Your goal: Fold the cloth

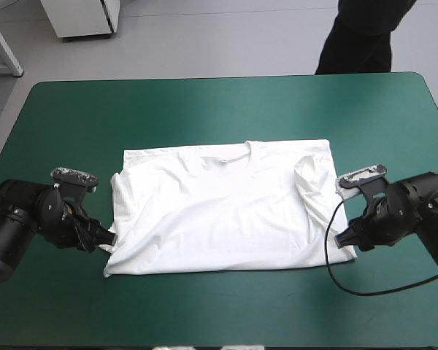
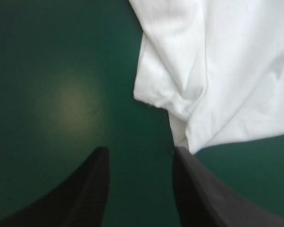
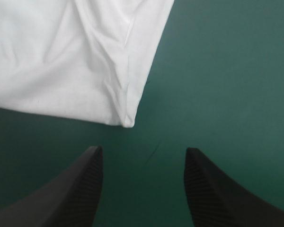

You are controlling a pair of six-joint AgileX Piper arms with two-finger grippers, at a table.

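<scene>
The white T-shirt (image 1: 219, 208) lies spread on the teal-green cover, collar toward the far edge, both sleeves folded inward. My left gripper (image 1: 106, 243) is well above the shirt's near left corner, open; in the left wrist view (image 2: 139, 153) one fingertip (image 2: 180, 153) sits at the edge of the T-shirt (image 2: 217, 71), the folded sleeve just ahead. My right gripper (image 1: 343, 240) is at the near right corner, open; in the right wrist view (image 3: 143, 153) the corner of the T-shirt (image 3: 75, 56) lies just ahead of the fingers, apart from them.
Bare teal-green cover (image 1: 219, 109) surrounds the shirt on all sides, with wide room toward the far edge and a narrower strip along the near edge (image 1: 219, 313).
</scene>
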